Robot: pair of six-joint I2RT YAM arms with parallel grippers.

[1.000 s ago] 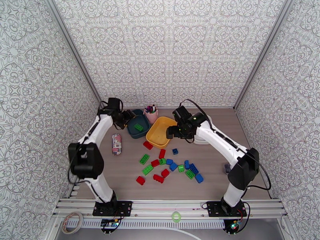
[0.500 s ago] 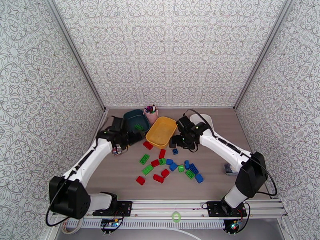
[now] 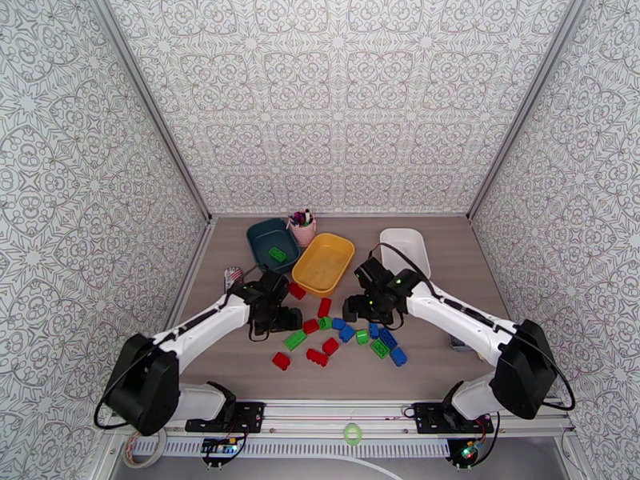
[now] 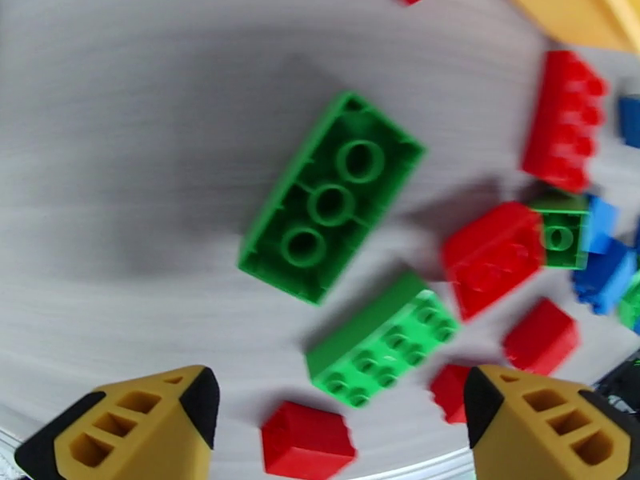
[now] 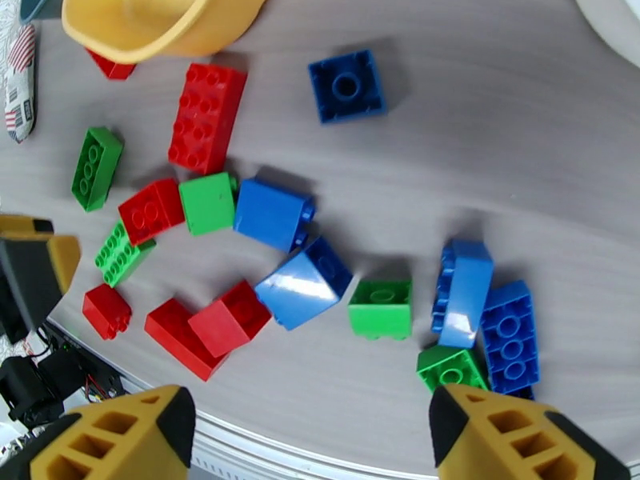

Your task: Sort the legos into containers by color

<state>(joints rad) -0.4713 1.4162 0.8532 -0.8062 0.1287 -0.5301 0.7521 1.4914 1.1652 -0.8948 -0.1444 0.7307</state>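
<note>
Wood-grain table holds scattered legos near a flag-striped object.

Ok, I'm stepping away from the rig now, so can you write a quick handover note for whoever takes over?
Left gripper: open, empty, above an upside-down green brick.
Right gripper: open, empty, over the loose bricks.
Done: a single green lego in the teal tray.
Yellow tray and white tray look empty.
To do: the red, green and blue bricks on the table, one colour per tray.
</note>
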